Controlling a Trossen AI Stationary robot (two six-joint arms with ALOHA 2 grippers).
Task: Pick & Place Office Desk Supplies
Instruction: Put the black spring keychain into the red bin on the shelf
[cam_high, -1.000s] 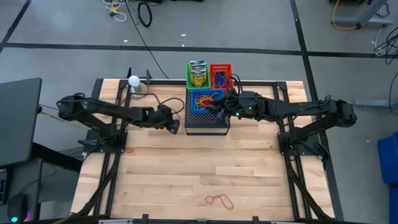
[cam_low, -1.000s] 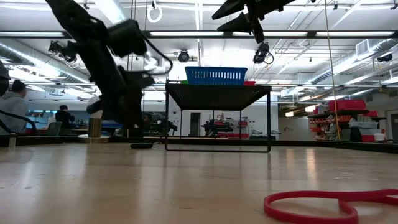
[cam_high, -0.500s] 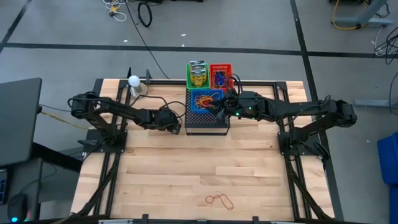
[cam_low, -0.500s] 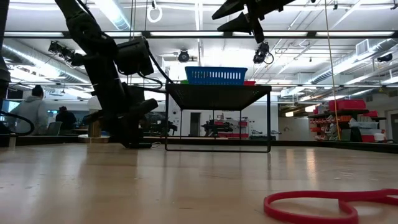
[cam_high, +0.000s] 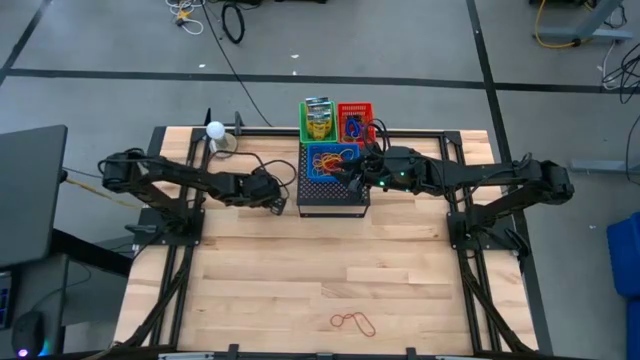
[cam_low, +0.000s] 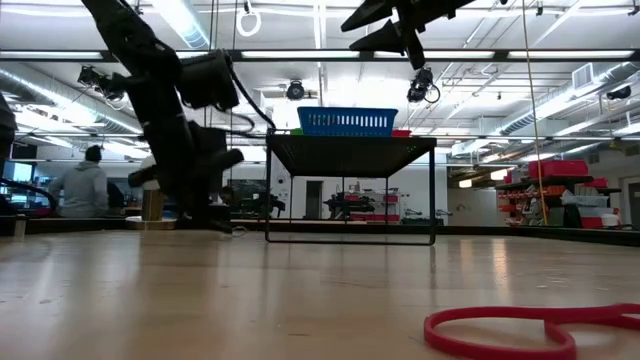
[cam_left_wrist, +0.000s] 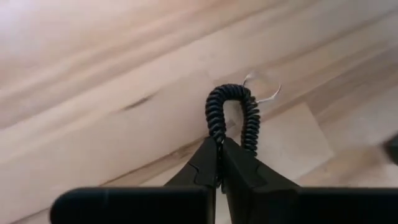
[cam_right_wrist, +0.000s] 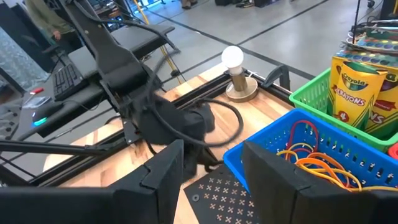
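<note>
A black coiled ring (cam_left_wrist: 233, 112) lies on the wooden table just left of the black mesh box (cam_high: 333, 196). My left gripper (cam_left_wrist: 219, 152) is shut on it, down at the table (cam_high: 278, 202). My right gripper (cam_right_wrist: 211, 163) hovers open above the blue basket (cam_high: 334, 160), which stands on the mesh box and holds orange and red rubber bands (cam_right_wrist: 314, 163). One red-brown rubber band (cam_high: 352, 322) lies flat near the table's front edge. My left gripper pinches the near part of the black coiled ring's loop (cam_left_wrist: 215, 134) between its two fingertips. The fingers slant down at it from the table's left side. The rest of the loop lies on the table beyond the fingertips.
A green basket (cam_high: 318, 122) with crayon boxes and a red basket (cam_high: 355, 120) stand behind the blue one. A light bulb on a stand (cam_high: 215, 131) sits at the far left. Bare wood stretches from the mesh box to the front edge. A person stands in the room behind.
My left gripper has sunk a little to the table beside the mesh box, tipped further down, and shut on the black ring. My right gripper has kept still over the blue basket.
</note>
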